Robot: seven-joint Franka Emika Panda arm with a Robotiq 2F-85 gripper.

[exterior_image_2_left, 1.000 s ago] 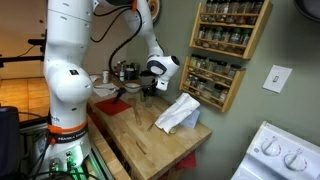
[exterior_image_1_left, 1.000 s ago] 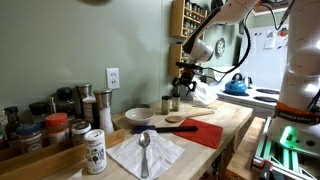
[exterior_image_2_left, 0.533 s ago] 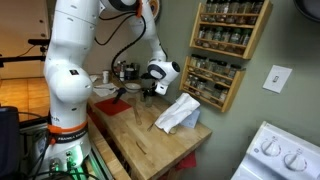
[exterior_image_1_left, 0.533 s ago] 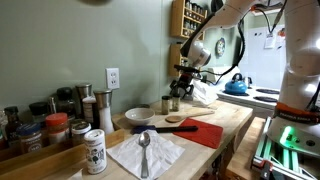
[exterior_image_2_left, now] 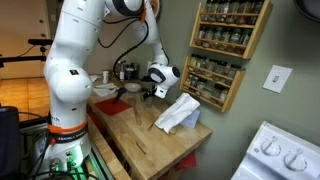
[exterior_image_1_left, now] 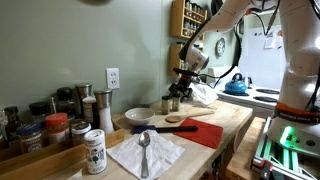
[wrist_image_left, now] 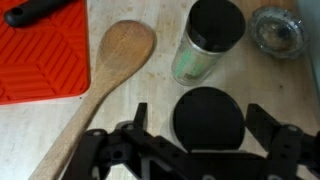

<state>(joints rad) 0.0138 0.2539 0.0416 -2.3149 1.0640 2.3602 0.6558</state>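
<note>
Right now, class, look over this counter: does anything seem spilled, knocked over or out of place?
Nothing is spilled or toppled. Only the white cloth lies crumpled on the counter; the black-lidded jars stand upright.

**Pincer astride a black lid**

The pincer (wrist_image_left: 200, 113) stands with jaws wide on either side of a round black lid (wrist_image_left: 209, 120). Just beyond the lid stands a spice jar (wrist_image_left: 208, 42). A glass dish (wrist_image_left: 276, 30) sits beyond the lid too, to its right. Left of the lid a wooden spoon (wrist_image_left: 112, 72) lies on the table (wrist_image_left: 160, 92), a red mat (wrist_image_left: 40, 62) farther left.

Spoon handle (wrist_image_left: 72, 135) (its end) lies clear of the pincer (wrist_image_left: 200, 118)
</note>
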